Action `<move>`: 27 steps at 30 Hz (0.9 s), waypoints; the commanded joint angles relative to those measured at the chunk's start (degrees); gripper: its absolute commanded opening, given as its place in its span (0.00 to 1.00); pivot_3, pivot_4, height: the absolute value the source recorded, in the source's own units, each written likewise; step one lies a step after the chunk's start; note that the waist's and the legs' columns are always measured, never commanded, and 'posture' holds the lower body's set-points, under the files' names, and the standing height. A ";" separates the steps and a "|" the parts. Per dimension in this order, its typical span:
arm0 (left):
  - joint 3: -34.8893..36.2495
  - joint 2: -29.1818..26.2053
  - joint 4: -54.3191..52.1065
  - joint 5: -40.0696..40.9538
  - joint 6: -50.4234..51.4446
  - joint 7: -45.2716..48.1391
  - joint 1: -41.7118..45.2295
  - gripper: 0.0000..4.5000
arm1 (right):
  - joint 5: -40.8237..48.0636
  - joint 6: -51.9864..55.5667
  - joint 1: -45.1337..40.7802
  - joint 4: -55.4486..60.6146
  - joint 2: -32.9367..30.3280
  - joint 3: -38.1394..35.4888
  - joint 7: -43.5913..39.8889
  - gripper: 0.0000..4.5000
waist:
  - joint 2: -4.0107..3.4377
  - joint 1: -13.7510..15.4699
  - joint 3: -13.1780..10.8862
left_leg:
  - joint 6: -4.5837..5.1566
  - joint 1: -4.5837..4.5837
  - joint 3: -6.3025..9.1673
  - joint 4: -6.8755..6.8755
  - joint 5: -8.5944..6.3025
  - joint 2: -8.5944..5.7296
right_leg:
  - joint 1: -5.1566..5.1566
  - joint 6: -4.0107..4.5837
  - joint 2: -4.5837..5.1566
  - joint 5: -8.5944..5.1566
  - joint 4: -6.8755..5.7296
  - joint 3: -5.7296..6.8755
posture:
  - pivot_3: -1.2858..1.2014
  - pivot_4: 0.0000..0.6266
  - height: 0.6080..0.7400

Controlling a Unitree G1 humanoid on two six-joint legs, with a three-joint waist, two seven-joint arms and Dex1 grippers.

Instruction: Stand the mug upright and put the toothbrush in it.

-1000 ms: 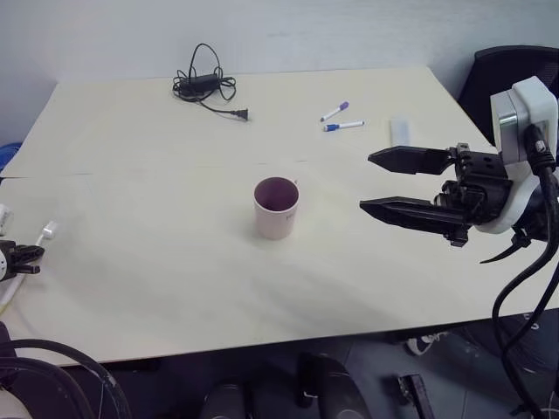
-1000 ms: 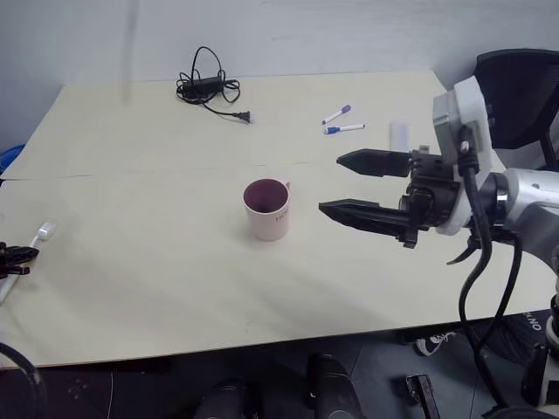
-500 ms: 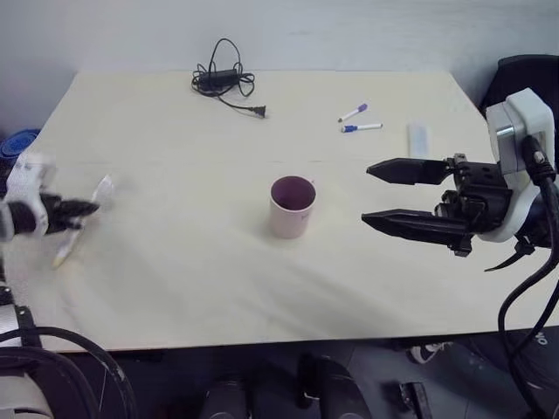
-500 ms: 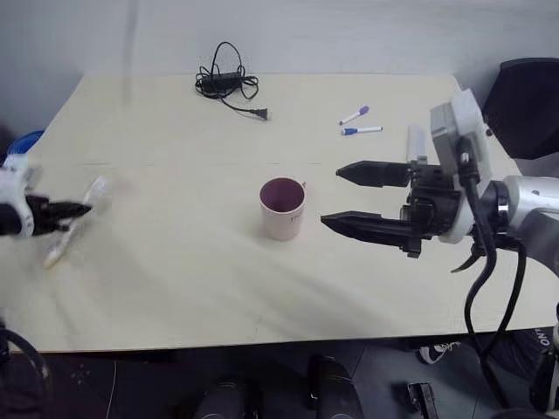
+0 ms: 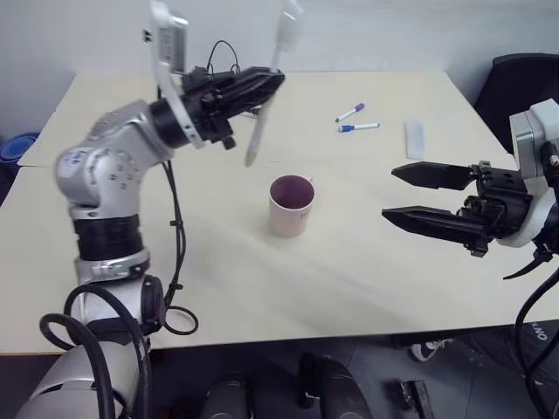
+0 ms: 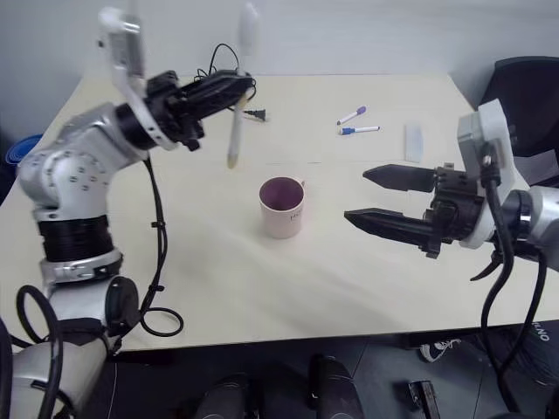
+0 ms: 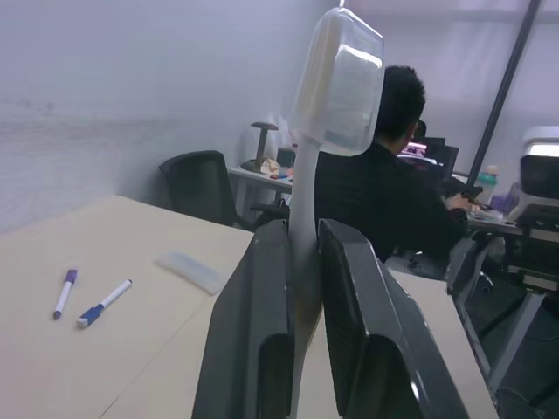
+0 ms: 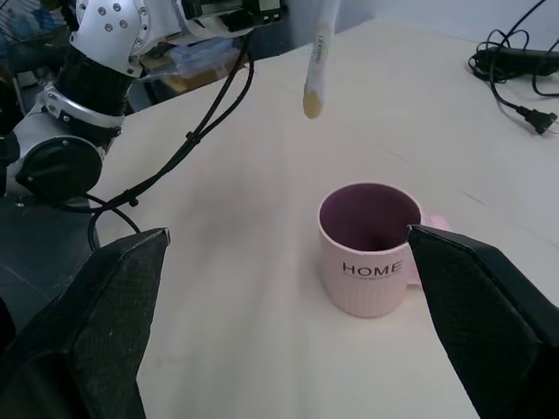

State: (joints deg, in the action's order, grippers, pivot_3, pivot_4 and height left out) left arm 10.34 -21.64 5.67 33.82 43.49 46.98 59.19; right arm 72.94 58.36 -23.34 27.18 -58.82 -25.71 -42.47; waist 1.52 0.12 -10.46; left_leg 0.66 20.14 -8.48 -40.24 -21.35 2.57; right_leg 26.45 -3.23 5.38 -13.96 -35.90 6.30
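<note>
Our left hand (image 5: 266,83) pinches the slim translucent toothbrush (image 5: 265,105) above the smooth desk (image 5: 349,262); the round pink mug (image 5: 291,205) stands upright; our right hand (image 5: 397,194) gapes wide.

A black cable (image 5: 218,77) is lying at the far edge of the table (image 5: 367,279), two markers (image 5: 353,119) are lying near a small clear case (image 5: 414,136), and a person (image 7: 393,201) is sitting at another desk.
</note>
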 commanded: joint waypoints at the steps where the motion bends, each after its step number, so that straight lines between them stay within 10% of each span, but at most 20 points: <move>1: -1.82 0.86 2.52 -1.94 -6.78 1.73 0.05 0.04 | 1.85 -1.79 1.17 2.38 0.39 -4.08 2.06 1.00 | 0.00 0.03 0.00 | 0.00 0.01 0.00 0.01 0.00 0.00 | 0.00 0.00 0.00 0.00 0.02 0.01 | 0.52 0.24 1.00; 15: -1.49 11.09 16.42 -1.43 -13.40 0.23 -0.31 0.04 | 1.51 -4.49 9.12 3.94 0.17 -8.92 2.34 1.00 | 0.00 1.34 0.00 | 0.14 0.12 0.05 0.03 0.01 -0.23 | -0.01 -0.14 0.01 0.10 0.25 0.27 | 0.52 0.24 1.00; 22: -0.33 7.49 10.19 1.66 -7.37 1.02 -4.62 0.51 | -0.92 -6.61 9.08 2.43 0.61 -6.37 -0.08 1.00 | 0.00 1.12 -0.01 | 0.18 0.06 0.03 0.02 0.02 -0.18 | -0.01 -0.16 0.04 0.12 0.29 0.20 | 0.52 0.24 1.00; 27: 1.11 -5.68 -0.58 5.11 0.77 6.47 -10.01 0.85 | -3.59 -8.00 7.81 0.46 0.28 -3.39 -3.23 1.00 | -0.02 0.74 -0.02 | 0.17 0.07 0.04 0.04 0.03 -0.04 | -0.01 -0.14 0.02 0.13 0.21 0.15 | 0.52 0.24 1.00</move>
State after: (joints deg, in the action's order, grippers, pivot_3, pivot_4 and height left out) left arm 9.89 -23.71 10.17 36.86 42.25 50.37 49.94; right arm 70.04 51.86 -14.82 28.21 -58.06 -28.70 -44.31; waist 1.49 0.86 -10.47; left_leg 0.81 20.21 -8.45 -40.19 -21.32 2.56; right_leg 26.45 -3.36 5.37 -13.83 -35.68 6.46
